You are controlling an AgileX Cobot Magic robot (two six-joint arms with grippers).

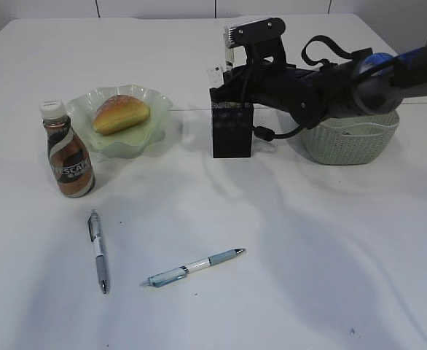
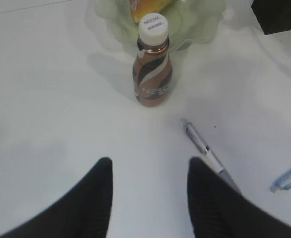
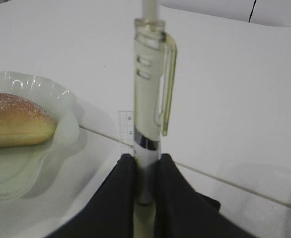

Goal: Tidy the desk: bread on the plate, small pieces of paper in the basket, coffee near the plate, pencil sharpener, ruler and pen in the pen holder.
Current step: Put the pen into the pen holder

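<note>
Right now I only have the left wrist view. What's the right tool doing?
Observer: The right tool is shut on a clear pen, holding it upright.
Operator: Where is it over the desk?
Observer: It's directly above the black pen holder, which stands to the right of the plate.
Operator: Anything in the holder?
Observer: A ruler sticks up just behind the held pen, apparently from the holder.
</note>
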